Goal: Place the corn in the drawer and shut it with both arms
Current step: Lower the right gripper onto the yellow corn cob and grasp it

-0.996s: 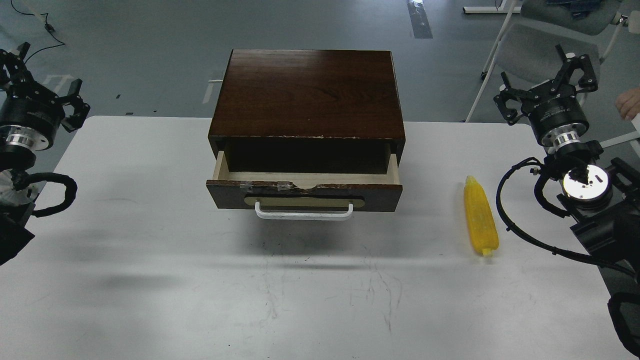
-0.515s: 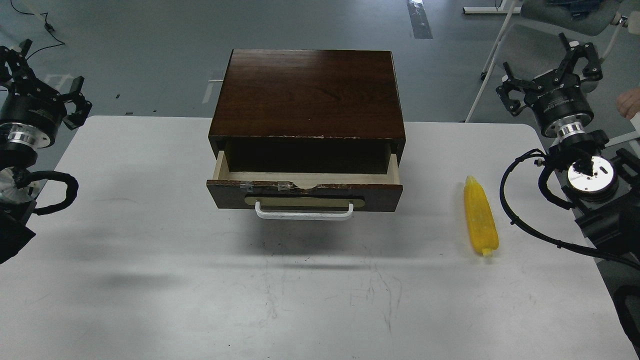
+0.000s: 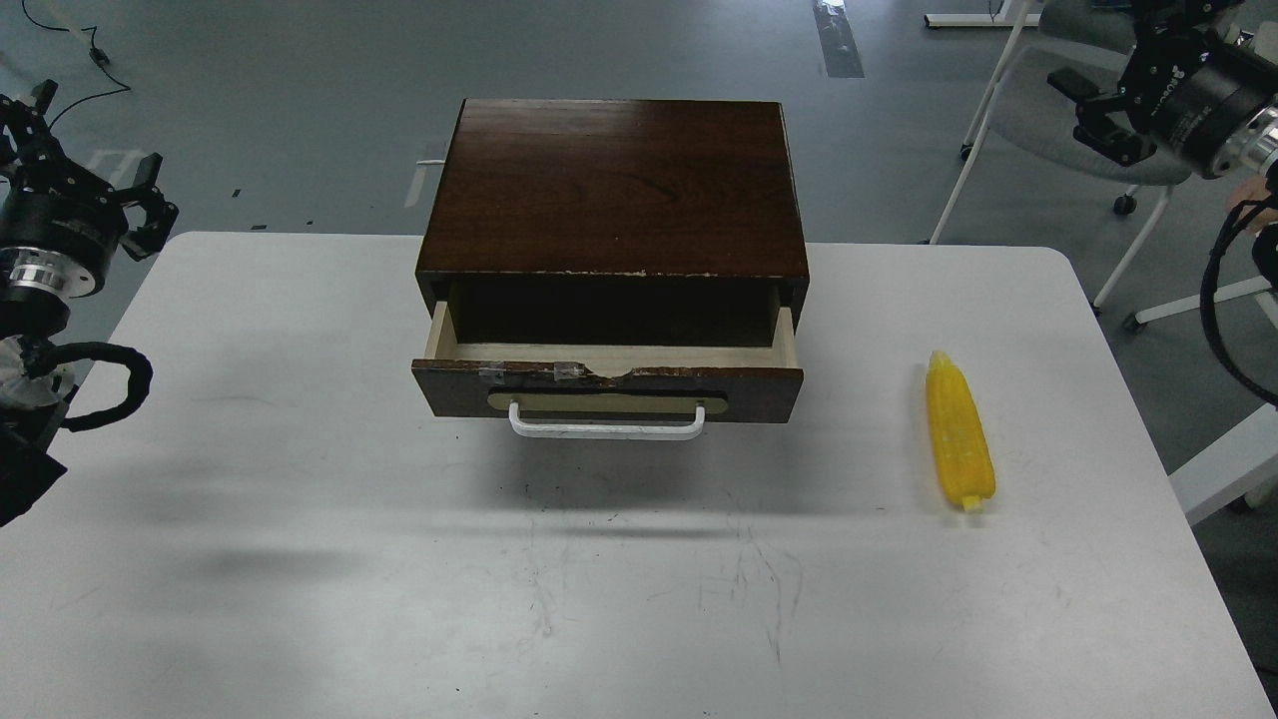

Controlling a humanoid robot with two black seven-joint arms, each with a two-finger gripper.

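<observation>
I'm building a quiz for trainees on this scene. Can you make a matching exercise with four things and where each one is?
Things:
1. corn
2. drawer
3. left claw
4. right claw

Places or states:
A. pulled partly open, nothing visible inside
B. top right corner, over the floor
C. lying on the table to the right of the cabinet
D. beyond the table's far left corner

Pairs: 1-C, 2-A, 3-D, 4-B

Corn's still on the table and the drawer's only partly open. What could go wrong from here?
1. The drawer shows only a narrow opening under the cabinet top; the long corn may catch unless turned sideways.
2. The corn lies near the table's right edge; a glancing grasp might roll it off.
3. The right gripper is high and far away.
</observation>
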